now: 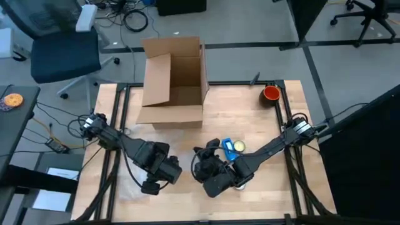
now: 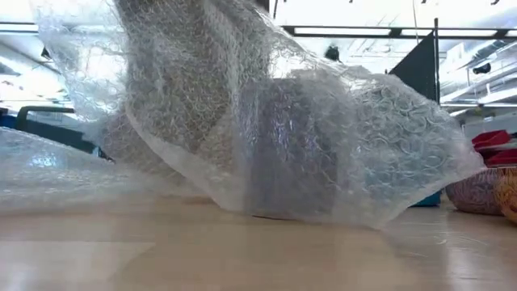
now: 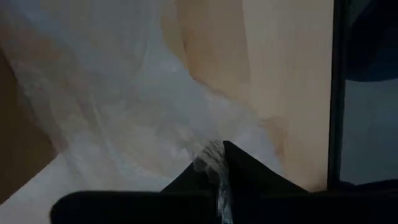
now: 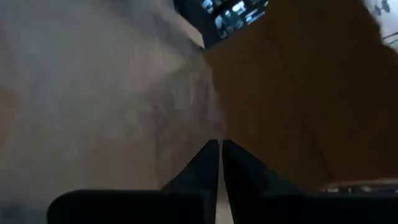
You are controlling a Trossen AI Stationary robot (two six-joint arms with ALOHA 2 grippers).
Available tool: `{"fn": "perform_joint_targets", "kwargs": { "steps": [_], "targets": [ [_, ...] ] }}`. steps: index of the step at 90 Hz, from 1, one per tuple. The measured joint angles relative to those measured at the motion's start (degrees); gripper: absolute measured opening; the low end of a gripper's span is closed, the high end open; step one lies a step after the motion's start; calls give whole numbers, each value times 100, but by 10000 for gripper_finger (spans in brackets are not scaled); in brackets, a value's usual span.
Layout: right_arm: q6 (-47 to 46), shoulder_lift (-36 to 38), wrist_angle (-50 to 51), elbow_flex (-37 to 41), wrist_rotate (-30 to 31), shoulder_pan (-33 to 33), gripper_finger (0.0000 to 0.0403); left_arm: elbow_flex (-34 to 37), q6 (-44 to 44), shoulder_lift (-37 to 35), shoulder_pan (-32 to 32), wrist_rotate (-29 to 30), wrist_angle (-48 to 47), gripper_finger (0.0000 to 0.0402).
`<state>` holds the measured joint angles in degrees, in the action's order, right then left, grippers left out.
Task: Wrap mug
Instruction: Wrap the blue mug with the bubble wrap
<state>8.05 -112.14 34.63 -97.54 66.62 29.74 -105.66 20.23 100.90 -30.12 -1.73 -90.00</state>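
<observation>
A clear bubble wrap sheet (image 2: pixel 339 137) lies draped over a grey upright round shape (image 2: pixel 287 153) near the table's front; it looks like a mug, hidden under the wrap. The sheet rises steeply at one side (image 2: pixel 161 65). A red mug (image 1: pixel 270 94) stands on its base at the far right corner. My left gripper (image 1: pixel 153 184) is shut on the wrap (image 3: pixel 186 112) near the front edge. My right gripper (image 1: pixel 212 181) is beside it, shut where the wrap (image 4: pixel 124 93) meets its fingertips. My left gripper pinches a bunched bit of the bubble wrap (image 3: pixel 216 163) between its two fingers. From there the sheet spreads away over the table, partly lifted. One layer or several, I cannot tell. My right gripper has its fingers (image 4: pixel 208 163) shut on the sheet's gathered end (image 4: pixel 208 138), where the wrap runs to a point. The sheet fans out from the tips.
An open cardboard box (image 1: pixel 174 81) stands at the far middle of the table. A blue and yellow object (image 1: pixel 232 147) lies by the right arm. The table's black frame (image 1: pixel 287 119) runs along the edges. Bare wood (image 1: pixel 237 112) lies between the box and the grippers.
</observation>
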Motion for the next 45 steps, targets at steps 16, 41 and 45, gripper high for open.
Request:
{"fn": "perform_joint_targets", "kwargs": {
  "steps": [16,41,45],
  "targets": [
    [-321,0,228,0,-348,-210,0,3,124,0,-75,-6,55,0],
    [-514,0,397,0,-950,-247,0,3,271,2,-71,8,268,0],
    [-655,0,520,0,-1121,-229,0,3,271,0,-71,-125,409,0]
  ]
}}
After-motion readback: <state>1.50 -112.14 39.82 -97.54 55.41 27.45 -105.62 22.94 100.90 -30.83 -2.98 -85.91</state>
